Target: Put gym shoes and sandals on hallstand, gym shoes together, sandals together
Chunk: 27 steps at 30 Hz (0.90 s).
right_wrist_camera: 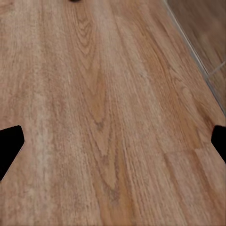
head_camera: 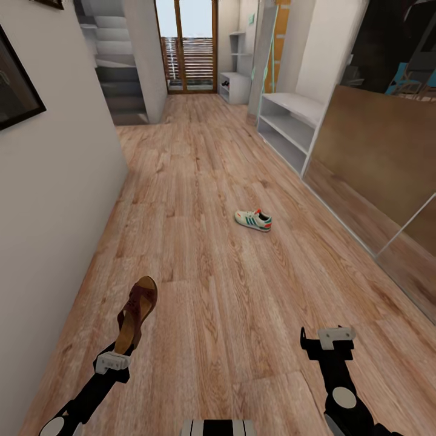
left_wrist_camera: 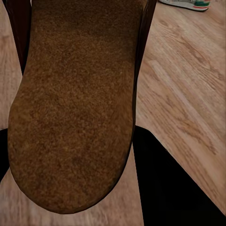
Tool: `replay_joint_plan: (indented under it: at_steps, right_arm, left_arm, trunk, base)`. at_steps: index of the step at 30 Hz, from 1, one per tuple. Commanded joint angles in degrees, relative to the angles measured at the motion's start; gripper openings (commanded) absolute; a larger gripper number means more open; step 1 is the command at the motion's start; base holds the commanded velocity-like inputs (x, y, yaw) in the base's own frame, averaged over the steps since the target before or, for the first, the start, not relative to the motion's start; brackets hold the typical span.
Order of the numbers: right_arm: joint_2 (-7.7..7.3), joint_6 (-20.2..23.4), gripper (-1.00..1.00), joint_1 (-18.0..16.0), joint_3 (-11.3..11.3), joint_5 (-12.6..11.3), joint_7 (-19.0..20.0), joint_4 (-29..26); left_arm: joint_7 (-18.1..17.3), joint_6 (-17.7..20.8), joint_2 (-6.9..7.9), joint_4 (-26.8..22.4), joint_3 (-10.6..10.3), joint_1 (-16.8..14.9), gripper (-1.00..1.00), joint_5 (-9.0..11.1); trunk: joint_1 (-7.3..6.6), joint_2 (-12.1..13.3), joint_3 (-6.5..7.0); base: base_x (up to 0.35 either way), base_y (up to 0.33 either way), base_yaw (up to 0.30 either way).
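The left gripper [head_camera: 115, 357] is clamping one sandal [head_camera: 137, 313] by its heel end, holding it clear of the corridor floor [head_camera: 200, 181] with the toe pointing up and away from the robot. In the left wrist view the sandal's tan sole [left_wrist_camera: 75, 108] is lying between the two dark fingers [left_wrist_camera: 155, 188], which are closing on its edges.

Moving right, one gym shoe [head_camera: 254, 220] is lying on the planks in the middle of the corridor, well ahead of both arms, its long axis running across the hall with the orange heel toward the right wall. It is also peeking into the corner of the left wrist view [left_wrist_camera: 186, 4].

Further right, the right gripper [head_camera: 330, 344] is hanging empty over bare floor, its fingers [right_wrist_camera: 9, 143] spread wide apart in the right wrist view.

The hallstand [head_camera: 290, 124] is standing against the right wall, well beyond the gym shoe. So the rack is lying forward and to the right of the loaded left gripper, and the free right arm is looking the nearer one for the gym shoe. The other shoe and sandal are not identifiable here.
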Motion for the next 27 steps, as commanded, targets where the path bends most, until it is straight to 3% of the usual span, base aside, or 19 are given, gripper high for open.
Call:
replay_joint_plan:
  at_steps: [1, 17, 27]
  right_arm:
    - [-0.04, 0.25, 1.00, -0.06, 0.23, -0.22, -0.37, -0.02]
    - [0.17, -3.64, 1.00, -0.08, 1.51, -0.71, 0.98, 1.17]
    - [0.25, -5.54, 1.00, -0.22, 2.70, 1.86, 0.61, 2.47]
  left_arm:
    - [-0.54, 0.02, -0.02, 0.04, 0.09, -0.03, -1.00, 0.34]
    - [-0.09, 0.01, -0.05, -0.52, 0.17, -0.02, -1.00, 0.28]
    - [-0.25, 0.00, -0.14, -1.15, -0.21, -0.06, -1.00, -0.17]
  trunk:
    - [-0.01, -0.02, 0.04]
    - [-0.01, -0.02, 0.50]
    - [-0.01, -0.02, 0.52]
  base:
    - [0.000, 0.000, 0.000]
    - [0.000, 0.000, 0.000]
    - [0.000, 0.000, 0.000]
